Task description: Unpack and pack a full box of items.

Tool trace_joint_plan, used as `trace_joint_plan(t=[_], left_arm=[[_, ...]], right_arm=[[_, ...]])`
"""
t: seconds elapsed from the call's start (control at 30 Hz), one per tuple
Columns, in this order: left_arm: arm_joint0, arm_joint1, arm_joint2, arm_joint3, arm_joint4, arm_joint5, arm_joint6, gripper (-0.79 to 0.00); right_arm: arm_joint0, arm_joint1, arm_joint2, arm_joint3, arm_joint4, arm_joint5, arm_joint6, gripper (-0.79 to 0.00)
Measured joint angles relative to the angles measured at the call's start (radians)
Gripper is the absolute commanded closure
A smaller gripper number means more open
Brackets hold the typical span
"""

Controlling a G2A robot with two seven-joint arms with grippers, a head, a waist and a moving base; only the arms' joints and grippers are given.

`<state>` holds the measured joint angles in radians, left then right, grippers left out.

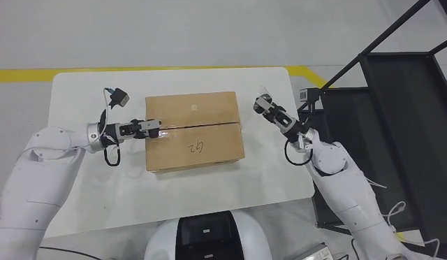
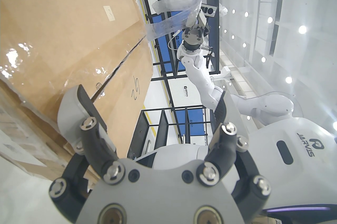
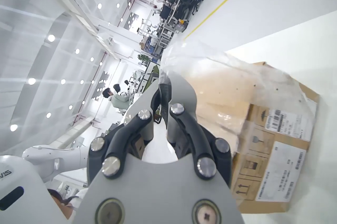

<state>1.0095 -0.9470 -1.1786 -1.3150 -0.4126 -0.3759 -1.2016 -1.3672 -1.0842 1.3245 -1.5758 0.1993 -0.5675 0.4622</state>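
Observation:
A closed cardboard box (image 1: 194,131) sits in the middle of the white table (image 1: 84,99); its two top flaps meet at a lengthwise seam. My left gripper (image 1: 155,128) is open at the box's left end, one finger (image 2: 84,101) lying on the top by the seam (image 2: 123,61). My right gripper (image 1: 260,105) is just off the box's right end, shut on a strip of clear tape (image 3: 237,77). That tape (image 2: 173,14) stretches from the seam's end up to the right gripper (image 2: 196,22). In the right wrist view the box (image 3: 276,135) shows its labelled end under the peeled tape.
A black metal rack (image 1: 391,120) stands right beside the table's right edge, close to my right arm. A yellow floor line (image 1: 28,73) runs behind the table. Bare tabletop lies left of and in front of the box.

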Motion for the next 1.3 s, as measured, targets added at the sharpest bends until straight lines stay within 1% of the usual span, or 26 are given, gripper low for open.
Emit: trace_joint_plan(t=[0.23, 0.37, 0.57, 0.77, 0.97, 1.13, 1.3], left_arm=[[0.008, 0.001, -0.004, -0.005, -0.002, 0.007, -0.010, -0.785], [0.003, -0.001, 0.007, 0.002, 0.011, 0.015, -0.011, -0.785], [-0.009, -0.005, 0.024, 0.011, 0.024, 0.023, -0.012, -0.785], [-0.021, -0.010, 0.038, 0.016, 0.027, 0.021, -0.013, -0.785], [-0.018, -0.009, 0.012, 0.018, -0.008, 0.002, 0.014, -0.785], [-0.012, -0.006, -0.016, 0.026, -0.019, 0.040, 0.060, -0.785], [-0.018, -0.004, -0.009, 0.026, 0.025, 0.085, 0.059, -0.785]], right_arm=[[0.034, -0.016, -0.081, -0.056, -0.101, 0.081, -0.029, 0.000], [0.047, -0.024, -0.110, -0.059, -0.137, 0.098, -0.057, 0.000], [0.013, -0.022, -0.071, -0.061, -0.166, 0.083, -0.117, 0.000], [-0.043, -0.017, -0.016, -0.108, -0.228, 0.087, -0.162, 0.000], [-0.070, -0.018, -0.006, -0.144, -0.288, 0.114, -0.189, 0.000], [-0.070, -0.021, -0.006, -0.150, -0.308, 0.126, -0.208, 0.000], [-0.070, -0.023, 0.004, -0.155, -0.323, 0.135, -0.225, 0.000]])
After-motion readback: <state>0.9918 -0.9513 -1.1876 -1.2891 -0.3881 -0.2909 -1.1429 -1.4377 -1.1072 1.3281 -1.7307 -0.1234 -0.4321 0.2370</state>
